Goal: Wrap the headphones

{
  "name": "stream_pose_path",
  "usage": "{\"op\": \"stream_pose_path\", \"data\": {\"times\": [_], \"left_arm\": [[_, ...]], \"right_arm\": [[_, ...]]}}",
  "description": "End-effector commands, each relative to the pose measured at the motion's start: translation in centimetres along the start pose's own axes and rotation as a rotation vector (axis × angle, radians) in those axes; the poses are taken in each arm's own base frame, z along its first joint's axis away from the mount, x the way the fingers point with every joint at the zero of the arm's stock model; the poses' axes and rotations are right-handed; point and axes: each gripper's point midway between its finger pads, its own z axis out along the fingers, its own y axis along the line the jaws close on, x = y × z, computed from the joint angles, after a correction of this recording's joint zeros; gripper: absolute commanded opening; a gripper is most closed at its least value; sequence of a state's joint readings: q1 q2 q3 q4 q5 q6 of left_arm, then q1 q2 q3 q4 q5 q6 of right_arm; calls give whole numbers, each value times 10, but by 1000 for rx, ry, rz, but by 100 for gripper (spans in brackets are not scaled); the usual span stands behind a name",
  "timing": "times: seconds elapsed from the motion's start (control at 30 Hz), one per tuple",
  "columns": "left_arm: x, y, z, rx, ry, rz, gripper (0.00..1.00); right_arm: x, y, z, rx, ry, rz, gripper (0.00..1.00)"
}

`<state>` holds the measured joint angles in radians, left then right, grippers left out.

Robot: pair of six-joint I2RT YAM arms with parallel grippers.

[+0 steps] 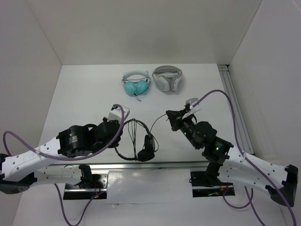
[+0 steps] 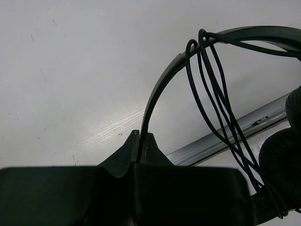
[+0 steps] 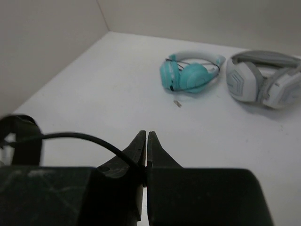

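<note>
The black headphones (image 1: 141,149) hang in the air near the table's front edge between my two arms. My left gripper (image 1: 117,141) is shut on their thin headband (image 2: 162,82), which rises out of the pinched tips (image 2: 141,136). Several turns of the thin black cable (image 2: 209,80) hang looped over the headband, and a round ear pad (image 2: 282,162) shows at the right. My right gripper (image 1: 169,115) is shut on the cable (image 3: 84,137), which enters its closed jaws (image 3: 147,134) from the left. In the top view the cable (image 1: 155,123) runs from the headphones up to that gripper.
Teal headphones (image 1: 135,84) and white-and-grey headphones (image 1: 167,78) sit side by side at the back of the table. A small plug (image 3: 177,104) lies in front of the teal pair. A metal rail (image 1: 141,165) runs along the front edge. White walls enclose the table.
</note>
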<state>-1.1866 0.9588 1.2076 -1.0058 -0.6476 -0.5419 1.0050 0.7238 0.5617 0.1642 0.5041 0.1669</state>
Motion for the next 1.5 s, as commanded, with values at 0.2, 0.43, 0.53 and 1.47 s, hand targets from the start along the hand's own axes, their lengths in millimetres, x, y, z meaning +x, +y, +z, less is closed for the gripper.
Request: {"op": "stream_pose_path", "data": {"times": [0.2,0.43,0.53,1.47], "left_arm": [[9,-44,14,174,36,13,0],[31,-78,24,324,136,119,0],[32,-83,26,340,144,131,0],[-35,-47,-17,274,-82,54,0]], "right_arm": [[-55,40,15,-129,21,-86,0],[-37,57,30,-185,84,-119,0],[-30,61,35,-195,106,-127,0],[104,62,49,-426,388,-178,0]]}}
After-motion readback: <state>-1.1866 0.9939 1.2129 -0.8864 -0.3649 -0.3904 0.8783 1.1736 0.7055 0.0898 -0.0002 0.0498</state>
